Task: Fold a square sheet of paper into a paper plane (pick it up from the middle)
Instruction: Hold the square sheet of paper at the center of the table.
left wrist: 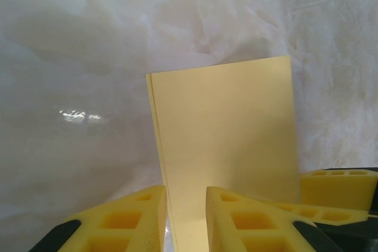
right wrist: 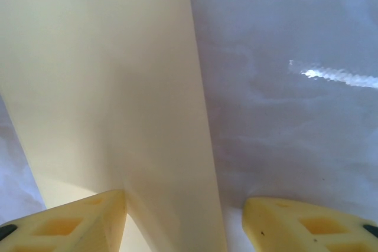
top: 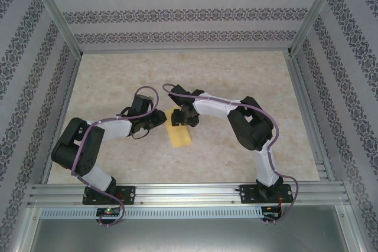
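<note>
Since the square sheet of paper is laid flat on the table in the middle of the top view, folded in half into a yellow strip with its long side running up and down the picture, its upper end is met by both claws. The right claw is held wide over that end. The left claw is kept narrow at its left edge, and nothing seems gripped.
</note>
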